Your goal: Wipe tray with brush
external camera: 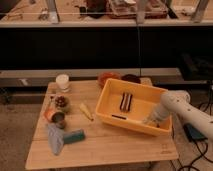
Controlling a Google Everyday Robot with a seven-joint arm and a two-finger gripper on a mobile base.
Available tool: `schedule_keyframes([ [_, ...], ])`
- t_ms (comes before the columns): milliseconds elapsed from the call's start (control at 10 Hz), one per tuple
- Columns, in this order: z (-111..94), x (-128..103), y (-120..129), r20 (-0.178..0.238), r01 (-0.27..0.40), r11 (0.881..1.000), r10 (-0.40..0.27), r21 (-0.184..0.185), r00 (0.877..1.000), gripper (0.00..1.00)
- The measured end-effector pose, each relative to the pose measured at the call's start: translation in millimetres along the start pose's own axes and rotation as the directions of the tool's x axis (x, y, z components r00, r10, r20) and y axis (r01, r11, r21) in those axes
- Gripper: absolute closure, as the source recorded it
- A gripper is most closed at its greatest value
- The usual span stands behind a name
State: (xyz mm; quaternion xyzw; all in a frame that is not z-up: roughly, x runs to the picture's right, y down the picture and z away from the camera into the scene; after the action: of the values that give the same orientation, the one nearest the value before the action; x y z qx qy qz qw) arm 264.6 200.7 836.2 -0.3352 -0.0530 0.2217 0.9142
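Gripper (152,119) low in tray (107,109), at brush (131,120); whether it grips, cannot tell. Risk: a hard sweep shoves the tray along the table (100,150).

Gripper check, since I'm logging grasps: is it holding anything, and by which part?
Cannot be told: the gripper is inside the tray, at the pale handle end of the brush.

Dim warm amber light, deep shadow behind table (107,147), hand (152,119) low at right end of tray (142,104)
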Motion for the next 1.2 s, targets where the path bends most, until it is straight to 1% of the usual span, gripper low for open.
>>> schedule_keyframes([
  [200, -8, 1, 1, -0.001, -0.006, 1.0, 0.006, -0.002, 1.0, 0.9],
  [400, -8, -3, 0, 0.004, -0.003, 1.0, 0.003, 0.001, 1.0, 0.9],
  [500, -10, -3, -4, 0.007, -0.013, 1.0, 0.013, 0.011, 1.0, 0.9],
  [600, -10, -2, -12, 0.008, -0.025, 0.999, 0.024, 0.022, 1.0, 0.9],
  [800, -13, -15, -31, 0.012, -0.02, 0.999, 0.019, 0.049, 1.0, 0.9],
  [1000, -13, -20, -46, 0.017, -0.02, 0.998, 0.019, 0.061, 1.0, 0.9],
  [1100, -7, -23, -56, 0.024, -0.022, 0.998, 0.021, 0.062, 1.0, 0.9],
  [1200, 2, -32, -66, 0.039, -0.017, 0.998, 0.014, 0.061, 0.999, 0.9],
])
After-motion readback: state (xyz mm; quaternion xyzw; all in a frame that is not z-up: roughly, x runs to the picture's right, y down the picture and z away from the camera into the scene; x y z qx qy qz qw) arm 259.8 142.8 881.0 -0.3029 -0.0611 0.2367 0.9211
